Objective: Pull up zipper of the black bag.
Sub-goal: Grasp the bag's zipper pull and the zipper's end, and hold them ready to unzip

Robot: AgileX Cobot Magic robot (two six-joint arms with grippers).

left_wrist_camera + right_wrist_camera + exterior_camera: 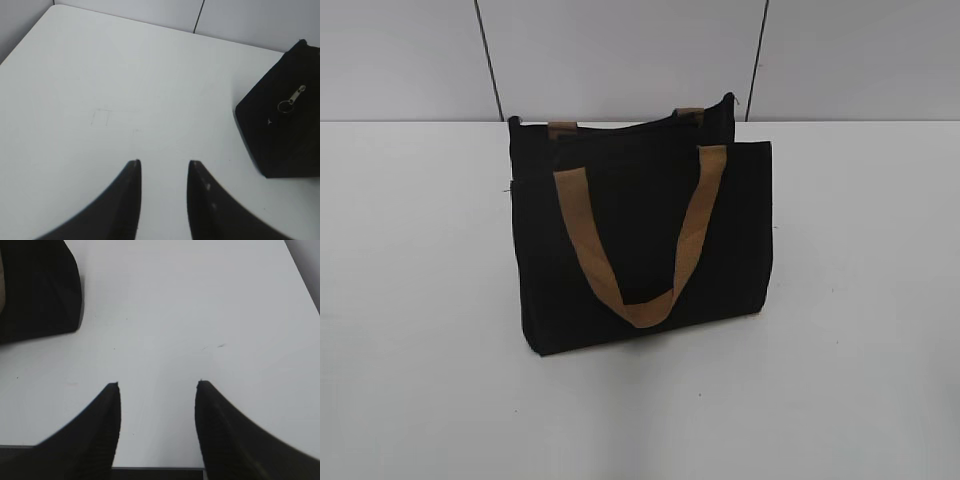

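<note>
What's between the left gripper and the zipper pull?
Nothing visible. In the left wrist view, only bare white table separates the open left gripper from the black bag; the silver zipper pull lies exposed on the bag's end.

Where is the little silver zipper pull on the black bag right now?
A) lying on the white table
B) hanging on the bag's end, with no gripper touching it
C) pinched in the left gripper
B: in the left wrist view the silver zipper pull hangs against the black bag, while the left gripper is open over bare table.
</note>
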